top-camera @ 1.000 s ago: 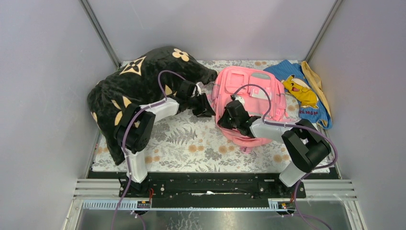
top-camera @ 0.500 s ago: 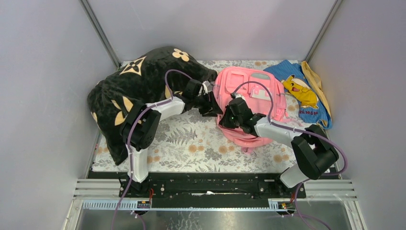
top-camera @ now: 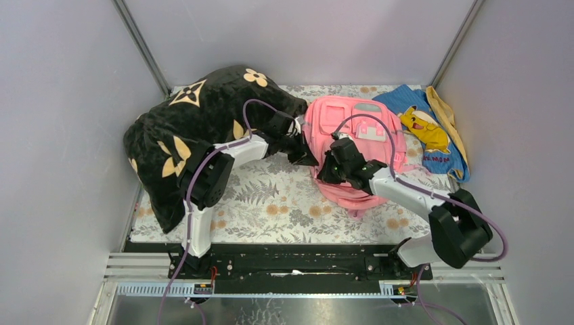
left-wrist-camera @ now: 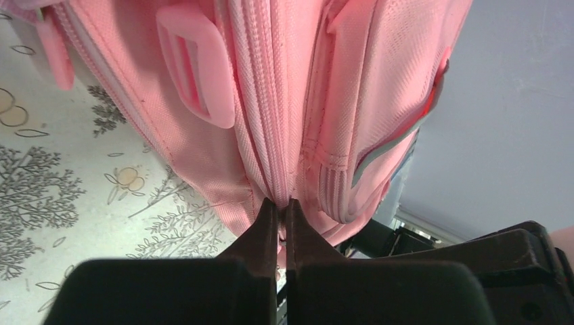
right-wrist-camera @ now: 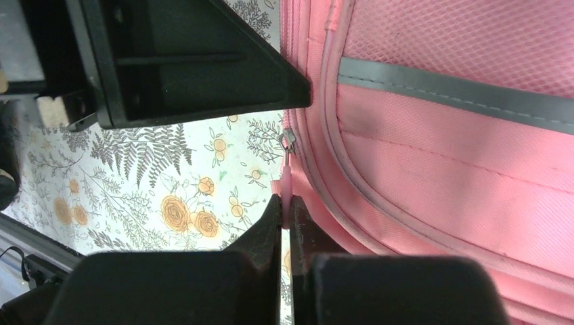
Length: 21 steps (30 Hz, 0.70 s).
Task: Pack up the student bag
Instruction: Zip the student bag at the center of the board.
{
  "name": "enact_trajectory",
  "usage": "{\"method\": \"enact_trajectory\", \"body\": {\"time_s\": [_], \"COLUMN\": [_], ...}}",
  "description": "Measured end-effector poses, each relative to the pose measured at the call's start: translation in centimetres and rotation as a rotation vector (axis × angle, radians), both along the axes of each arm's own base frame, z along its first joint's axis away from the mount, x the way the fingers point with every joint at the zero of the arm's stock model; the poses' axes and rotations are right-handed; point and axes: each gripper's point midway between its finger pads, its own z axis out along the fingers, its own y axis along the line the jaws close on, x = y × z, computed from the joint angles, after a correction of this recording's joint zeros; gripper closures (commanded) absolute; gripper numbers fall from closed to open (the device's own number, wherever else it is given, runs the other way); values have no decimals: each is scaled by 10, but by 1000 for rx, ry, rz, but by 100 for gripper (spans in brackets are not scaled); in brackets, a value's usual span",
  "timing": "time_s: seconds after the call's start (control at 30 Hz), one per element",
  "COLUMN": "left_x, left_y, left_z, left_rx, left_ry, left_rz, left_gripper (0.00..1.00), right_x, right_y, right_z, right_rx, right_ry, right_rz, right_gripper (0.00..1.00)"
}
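Note:
The pink student bag (top-camera: 362, 125) lies flat on the flowered table cover, right of centre. My left gripper (top-camera: 306, 157) is at the bag's left edge. In the left wrist view its fingers (left-wrist-camera: 267, 223) are pinched together on the zip seam (left-wrist-camera: 283, 135) of the bag's side. My right gripper (top-camera: 327, 173) sits just in front of it at the same edge. Seen from the right wrist, that gripper (right-wrist-camera: 285, 203) is shut on the pink zip pull tab (right-wrist-camera: 287, 184), which hangs from a metal slider (right-wrist-camera: 289, 140).
A big black pillow with tan flowers (top-camera: 196, 118) fills the back left, touching the left arm. A blue cloth with a yellow cartoon figure (top-camera: 426, 128) lies at the back right. Grey walls close in on three sides.
My left gripper moved right from the pillow to the bag's edge and closed there. The right arm moved slightly right and up, still holding the zip pull.

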Motion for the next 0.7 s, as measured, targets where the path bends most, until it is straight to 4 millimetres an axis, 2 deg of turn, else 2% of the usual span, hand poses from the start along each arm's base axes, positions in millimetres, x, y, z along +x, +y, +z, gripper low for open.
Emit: {"method": "enact_trajectory", "body": {"time_s": [0.17, 0.27, 0.37, 0.5, 0.7], "left_x": [-4, 2, 16, 23, 30], "left_y": [1, 9, 26, 40, 44], "left_z": [10, 13, 10, 9, 18], "left_rx": [-19, -14, 8, 27, 42], "left_ry": [11, -6, -10, -11, -20], "left_rz": [-23, -12, 27, 46, 35], "left_gripper": [100, 100, 100, 100, 100], "right_x": [-11, -29, -41, -48, -55], "right_y": [-11, -20, -26, -31, -51], "right_z": [17, 15, 9, 6, 11], "right_rx": [-4, -21, -39, -53, -100], "right_ry": [-37, -3, 33, 51, 23], "right_rz": [24, 49, 66, 66, 30], "right_gripper": [100, 100, 100, 100, 100]}}
